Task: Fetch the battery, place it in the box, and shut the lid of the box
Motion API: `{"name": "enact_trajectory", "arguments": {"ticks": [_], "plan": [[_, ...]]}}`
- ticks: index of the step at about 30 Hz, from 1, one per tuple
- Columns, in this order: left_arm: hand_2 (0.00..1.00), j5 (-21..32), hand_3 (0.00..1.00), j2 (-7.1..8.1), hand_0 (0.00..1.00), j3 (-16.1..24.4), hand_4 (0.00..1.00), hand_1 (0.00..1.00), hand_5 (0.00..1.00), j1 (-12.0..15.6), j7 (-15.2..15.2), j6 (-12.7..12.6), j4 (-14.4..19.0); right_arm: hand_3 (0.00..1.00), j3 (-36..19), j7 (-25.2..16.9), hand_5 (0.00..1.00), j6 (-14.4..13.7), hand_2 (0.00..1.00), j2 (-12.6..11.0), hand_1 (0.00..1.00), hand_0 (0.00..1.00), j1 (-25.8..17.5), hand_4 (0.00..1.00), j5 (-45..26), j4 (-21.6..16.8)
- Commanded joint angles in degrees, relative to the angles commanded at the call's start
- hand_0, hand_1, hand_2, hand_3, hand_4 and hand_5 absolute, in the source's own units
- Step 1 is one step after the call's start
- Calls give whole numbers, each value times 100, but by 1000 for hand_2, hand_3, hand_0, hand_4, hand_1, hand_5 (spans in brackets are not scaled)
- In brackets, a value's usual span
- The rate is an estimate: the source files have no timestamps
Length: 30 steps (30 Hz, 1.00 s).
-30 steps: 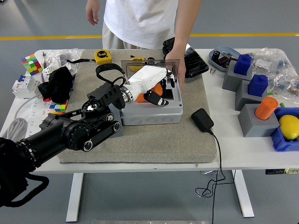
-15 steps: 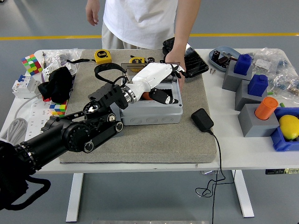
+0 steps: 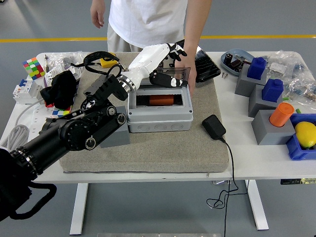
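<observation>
The left robot hand point(image 3: 168, 61) is raised over the far edge of the grey box point(image 3: 159, 109), its white back up and its dark fingers point(image 3: 177, 49) curled loosely against the top of the clear lid point(image 3: 173, 79). It holds nothing firmly that can be made out; thumb and fingers appear to bracket the lid's upper edge. The orange battery point(image 3: 159, 99) lies inside the box, so the placing step looks done and closing the lid is the step in hand. The lid stands tilted up on its far hinge. The next move likely calls for drawing the lid forward and down until it seats. A person's hand point(image 3: 190, 74) rests at the box's far right corner. The box sits on a grey mat point(image 3: 163, 148) on the surface.
</observation>
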<state>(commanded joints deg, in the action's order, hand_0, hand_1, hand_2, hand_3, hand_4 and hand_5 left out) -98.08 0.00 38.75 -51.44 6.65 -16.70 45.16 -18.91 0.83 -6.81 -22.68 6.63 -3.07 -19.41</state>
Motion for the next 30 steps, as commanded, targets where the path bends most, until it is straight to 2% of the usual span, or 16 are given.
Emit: {"name": "enact_trajectory", "arguments": {"ticks": [7,13,16,17,22,23,30], "plan": [[791,40,803,0,785,-149,998,811,402,22,-265,170,-138,540,-25,2,476,2,565,-4,591,562,-4,914,5,0],[766,93,784,0,747,-216,998,781,428,175,-439,274,95,541,-92,1,476,-1,564,-23,591,562,-17,914,57,-11],[766,124,784,0,747,-157,998,781,428,371,-558,338,306,541,-163,0,476,-3,564,-28,591,562,-30,914,102,-13],[746,127,773,4,701,-134,998,750,427,430,-568,343,379,541,-195,-2,475,-5,564,-27,591,562,-36,914,115,-12],[746,107,773,160,701,-37,998,750,427,787,-640,350,891,541,-252,-2,475,-6,564,-38,591,562,-60,914,176,-20],[733,108,762,184,680,-14,998,725,425,873,-657,346,1011,541,-249,-1,475,-7,564,-43,590,562,-55,914,178,-20],[734,71,757,242,666,53,998,717,419,1462,-753,352,1708,541,-268,-3,475,-9,564,-48,590,562,-43,914,204,-26]]}}
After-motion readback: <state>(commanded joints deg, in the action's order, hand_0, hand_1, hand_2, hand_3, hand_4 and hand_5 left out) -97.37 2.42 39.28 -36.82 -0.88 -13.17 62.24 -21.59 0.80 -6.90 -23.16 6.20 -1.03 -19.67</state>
